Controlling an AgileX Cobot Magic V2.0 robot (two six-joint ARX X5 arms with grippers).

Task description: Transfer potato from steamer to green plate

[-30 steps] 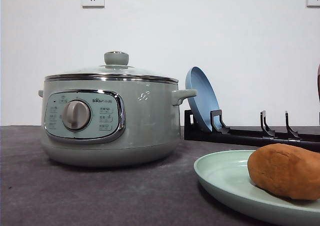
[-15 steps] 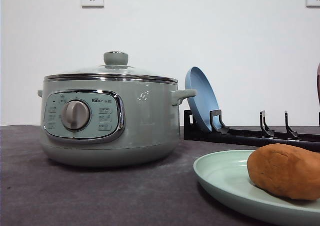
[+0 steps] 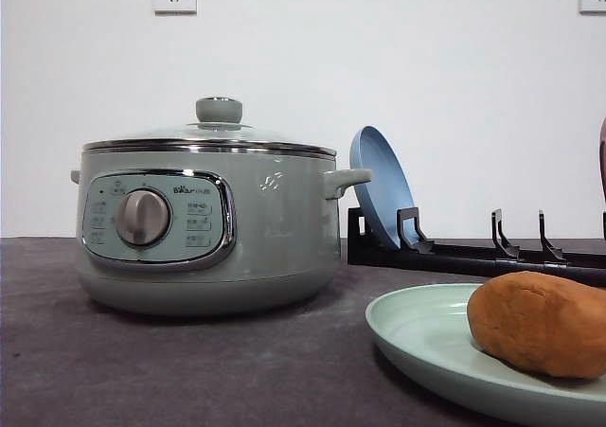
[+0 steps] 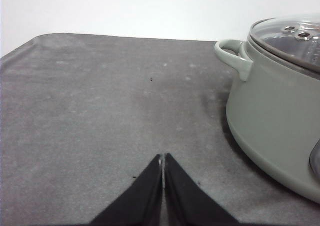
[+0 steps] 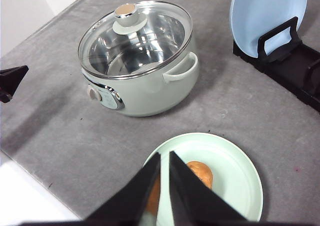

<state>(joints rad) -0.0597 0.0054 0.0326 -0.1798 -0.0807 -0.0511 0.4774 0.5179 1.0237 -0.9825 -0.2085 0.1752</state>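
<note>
Potato (image 3: pixel 537 324), matte orange-brown and oval, lies on the shallow green plate (image 3: pixel 417 337); the sage steamer (image 3: pixel 204 223) stands lidded on the grey felt table (image 3: pixel 142 370). Left claw (image 4: pixel 162 171) pressed together, right claw (image 5: pixel 164 168) nearly so, both empty.

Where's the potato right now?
Front view: the potato lies on the green plate, at the table's near right, right of the lidded steamer.

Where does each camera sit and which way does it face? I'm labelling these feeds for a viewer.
Front: low at table height, facing the wall; steamer, potato on green plate.
Left wrist: low over the cloth beside the steamer; left gripper closed.
Right wrist: high, looking down on plate, potato, steamer; right gripper nearly closed, empty.
Shared: the steamer shows in all three; front and right wrist share the blue plate.
</note>
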